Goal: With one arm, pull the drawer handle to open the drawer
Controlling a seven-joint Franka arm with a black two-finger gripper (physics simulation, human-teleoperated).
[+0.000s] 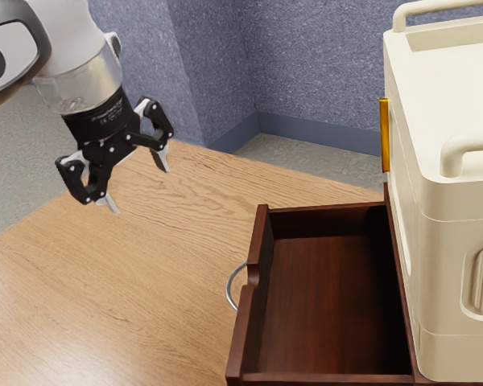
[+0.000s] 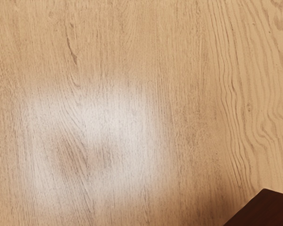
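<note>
Hovering tilted, pincer [image 1: 137, 186] spread wide, drawer [image 1: 330, 297] open

The 2 fingers [image 1: 159, 158] slant downward, spread wide apart.

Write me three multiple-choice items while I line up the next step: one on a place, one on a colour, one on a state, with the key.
1. Where is the gripper?
A) Inside the drawer
B) Touching the drawer's front
C) Above the table, away from the drawer

2. What colour is the handle?
A) Gold
B) Silver-grey
C) Black

3. How does the drawer stand?
A) Open
B) Fully shut
C) Tipped on its side

Key:
1 C: the exterior view shows a gap between gripper and drawer.
2 B: its curved bar looks like grey metal.
3 A: its inner floor and walls are exposed.
</note>
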